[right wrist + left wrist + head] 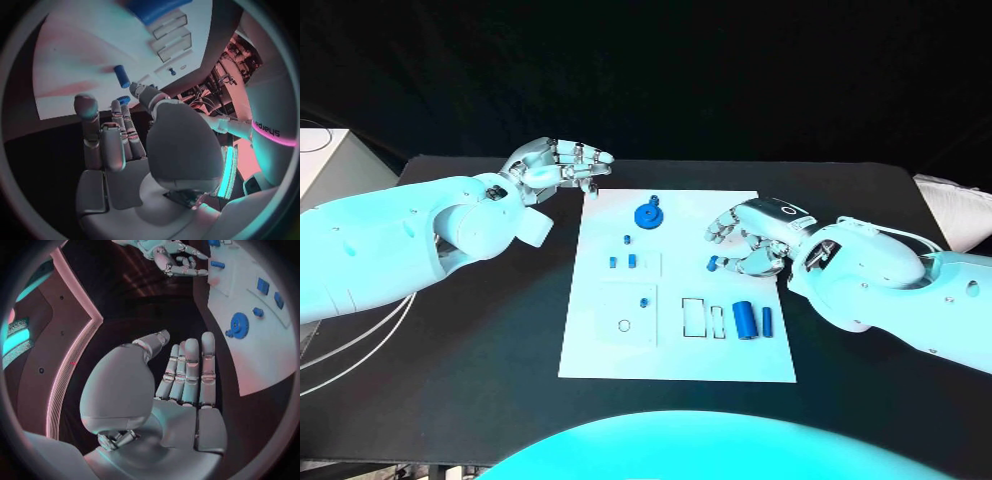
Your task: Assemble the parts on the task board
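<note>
- A black table (473, 350) carries the white rectangular task board (678, 350) in its middle.
- The left hand (560, 165) hovers off the board's far left corner, fingers straight and together, holding nothing.
- A round blue gear-like part (648, 214) sits on the board's far end.
- The right hand (750, 238) is over the board's right edge, fingers reaching for a small blue cylinder part (713, 265).
- Two blue cylinders (753, 320) lie nearer.

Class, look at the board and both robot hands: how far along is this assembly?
Early on. Done: a blue gear sits on the white board. In hand: nothing yet; the right robot hand reaches for a small blue peg; the left robot hand holds nothing. Left: two blue cylinders and several small pieces lie loose.
</note>
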You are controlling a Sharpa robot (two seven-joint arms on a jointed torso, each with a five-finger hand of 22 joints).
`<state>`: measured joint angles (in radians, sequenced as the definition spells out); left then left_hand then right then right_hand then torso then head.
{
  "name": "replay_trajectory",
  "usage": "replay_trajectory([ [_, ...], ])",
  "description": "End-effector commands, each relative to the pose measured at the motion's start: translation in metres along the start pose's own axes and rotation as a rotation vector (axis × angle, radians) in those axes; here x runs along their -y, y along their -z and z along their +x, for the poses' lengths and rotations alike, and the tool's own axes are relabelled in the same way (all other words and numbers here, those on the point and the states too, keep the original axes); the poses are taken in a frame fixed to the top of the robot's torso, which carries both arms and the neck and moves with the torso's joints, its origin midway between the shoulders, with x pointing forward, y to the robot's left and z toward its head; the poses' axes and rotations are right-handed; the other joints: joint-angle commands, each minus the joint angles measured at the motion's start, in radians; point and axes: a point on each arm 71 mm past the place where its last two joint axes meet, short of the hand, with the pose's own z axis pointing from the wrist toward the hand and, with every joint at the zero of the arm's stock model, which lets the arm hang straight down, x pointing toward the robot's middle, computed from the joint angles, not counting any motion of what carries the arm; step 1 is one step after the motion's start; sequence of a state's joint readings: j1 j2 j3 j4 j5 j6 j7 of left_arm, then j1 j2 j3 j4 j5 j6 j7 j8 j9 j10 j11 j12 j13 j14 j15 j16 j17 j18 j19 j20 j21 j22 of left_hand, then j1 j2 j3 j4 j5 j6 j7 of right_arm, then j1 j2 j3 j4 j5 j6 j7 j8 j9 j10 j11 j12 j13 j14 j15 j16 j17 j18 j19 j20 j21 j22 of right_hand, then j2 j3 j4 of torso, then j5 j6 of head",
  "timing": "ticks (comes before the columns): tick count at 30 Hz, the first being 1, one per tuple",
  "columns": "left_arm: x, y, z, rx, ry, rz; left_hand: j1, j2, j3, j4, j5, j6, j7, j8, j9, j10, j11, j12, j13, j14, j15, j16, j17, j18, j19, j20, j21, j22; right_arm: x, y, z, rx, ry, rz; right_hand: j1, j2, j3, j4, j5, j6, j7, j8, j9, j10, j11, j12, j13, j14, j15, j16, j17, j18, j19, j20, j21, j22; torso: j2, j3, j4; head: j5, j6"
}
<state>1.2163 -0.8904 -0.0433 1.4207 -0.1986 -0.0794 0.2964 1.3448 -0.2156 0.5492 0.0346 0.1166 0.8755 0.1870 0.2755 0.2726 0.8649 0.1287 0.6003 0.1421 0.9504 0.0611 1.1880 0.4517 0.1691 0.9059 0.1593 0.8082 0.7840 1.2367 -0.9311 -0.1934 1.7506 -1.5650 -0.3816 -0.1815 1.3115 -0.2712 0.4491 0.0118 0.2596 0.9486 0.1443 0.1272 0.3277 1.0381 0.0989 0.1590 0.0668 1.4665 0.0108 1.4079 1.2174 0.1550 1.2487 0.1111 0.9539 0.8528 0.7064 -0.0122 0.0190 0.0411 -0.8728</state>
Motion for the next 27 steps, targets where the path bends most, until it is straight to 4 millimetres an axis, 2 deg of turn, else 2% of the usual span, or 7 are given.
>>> replay_trajectory([
  [1,0.0,-0.001,0.003,-0.018,0.014,0.006,0.004,0.007,-0.006,-0.002,-0.001,-0.008,-0.002,0.005,-0.001,-0.005,0.0,0.001,-0.001,0.003,0.0,-0.004,-0.001,0.015,0.008,-0.002,-0.004,-0.002,0.003,-0.001,0.005,-0.092,0.017,-0.024,0.037,0.022,-0.087,0.017,0.01,-0.013,-0.006,-0.008,-0.002,-0.022,0.002,0.016,0.001,0.028,0.005,0.003,-0.004,-0.009,0.009,0.004,-0.013,-0.005,0.002,0.0013,0.0001,-0.004,0.0],
  [4,-0.001,-0.001,0.003,-0.018,0.016,0.005,0.004,0.007,-0.006,-0.002,-0.001,-0.008,-0.002,0.005,-0.001,-0.005,0.0,0.001,-0.001,0.003,0.0,-0.004,-0.001,0.015,0.008,-0.002,-0.004,-0.002,0.006,-0.002,0.006,-0.112,0.032,-0.014,0.065,0.038,-0.151,0.034,0.012,-0.018,-0.007,-0.011,-0.003,-0.038,0.003,0.031,0.001,0.027,0.007,0.004,-0.006,-0.008,0.011,0.005,-0.023,-0.009,0.002,0.0006,0.001,-0.003,0.0],
  [6,-0.001,0.0,0.003,-0.018,0.016,0.004,0.004,0.007,-0.006,-0.002,-0.001,-0.008,-0.002,0.005,-0.001,-0.005,0.0,0.001,-0.001,0.003,0.0,-0.004,-0.001,0.015,0.008,-0.002,-0.004,-0.002,0.008,-0.003,0.008,-0.127,0.039,-0.007,0.074,0.043,-0.167,0.04,0.013,-0.017,-0.008,-0.011,-0.004,-0.042,0.003,0.036,0.001,0.028,0.007,0.005,-0.004,-0.008,0.013,0.005,-0.023,-0.007,0.002,0.0009,0.0013,-0.003,0.0],
  [13,-0.002,0.0,0.003,-0.018,0.017,0.003,0.004,0.007,-0.006,-0.002,-0.001,-0.008,-0.002,0.005,-0.001,-0.005,0.0,0.001,-0.001,0.003,0.0,-0.004,-0.001,0.015,0.008,-0.002,-0.004,-0.002,0.006,-0.008,0.014,-0.14,0.046,0.002,0.094,0.06,-0.169,0.05,0.012,-0.001,-0.007,-0.004,-0.002,-0.032,0.0,0.055,0.002,0.029,0.004,0.009,0.001,-0.011,0.026,0.003,-0.009,0.012,0.001,0.0,0.0015,-0.002,0.0],
  [17,-0.002,0.0,0.002,-0.017,0.017,0.002,0.004,0.007,-0.006,-0.002,-0.001,-0.008,-0.002,0.005,-0.001,-0.005,0.0,0.001,-0.001,0.003,0.0,-0.004,-0.001,0.015,0.008,-0.002,-0.004,-0.002,0.003,-0.011,0.018,-0.144,0.047,0.001,0.104,0.068,-0.141,0.065,0.004,0.022,-0.003,0.004,-0.002,-0.007,-0.005,0.073,0.001,0.03,-0.001,0.01,0.003,-0.015,0.04,-0.001,0.007,0.033,0.001,-0.0001,0.0019,-0.003,0.0],
  [23,-0.002,0.0,0.002,-0.016,0.017,0.002,0.004,0.007,-0.006,-0.002,-0.001,-0.008,-0.002,0.005,-0.001,-0.005,0.0,0.001,-0.001,0.003,0.0,-0.004,-0.001,0.015,0.008,-0.002,-0.004,-0.002,0.0,-0.013,0.021,-0.157,0.05,0.001,0.101,0.055,-0.059,0.097,-0.005,0.075,0.0,0.02,-0.001,0.058,-0.014,0.079,-0.001,0.034,-0.008,0.018,0.017,-0.02,0.055,-0.008,0.029,0.064,0.001,-0.001,0.0005,-0.002,0.0],
  [27,-0.002,0.0,0.002,-0.016,0.018,0.001,0.004,0.007,-0.006,-0.002,-0.001,-0.008,-0.002,0.005,-0.001,-0.005,0.0,0.001,-0.001,0.003,0.0,-0.004,-0.001,0.015,0.008,-0.002,-0.004,-0.002,0.0,-0.013,0.022,-0.164,0.057,0.004,0.1,0.05,-0.008,0.111,-0.011,0.108,-0.006,0.034,0.003,0.108,-0.023,0.075,0.001,0.037,-0.016,0.022,0.025,-0.022,0.061,-0.014,0.04,0.081,0.001,-0.0005,0.0002,-0.002,0.0],
])
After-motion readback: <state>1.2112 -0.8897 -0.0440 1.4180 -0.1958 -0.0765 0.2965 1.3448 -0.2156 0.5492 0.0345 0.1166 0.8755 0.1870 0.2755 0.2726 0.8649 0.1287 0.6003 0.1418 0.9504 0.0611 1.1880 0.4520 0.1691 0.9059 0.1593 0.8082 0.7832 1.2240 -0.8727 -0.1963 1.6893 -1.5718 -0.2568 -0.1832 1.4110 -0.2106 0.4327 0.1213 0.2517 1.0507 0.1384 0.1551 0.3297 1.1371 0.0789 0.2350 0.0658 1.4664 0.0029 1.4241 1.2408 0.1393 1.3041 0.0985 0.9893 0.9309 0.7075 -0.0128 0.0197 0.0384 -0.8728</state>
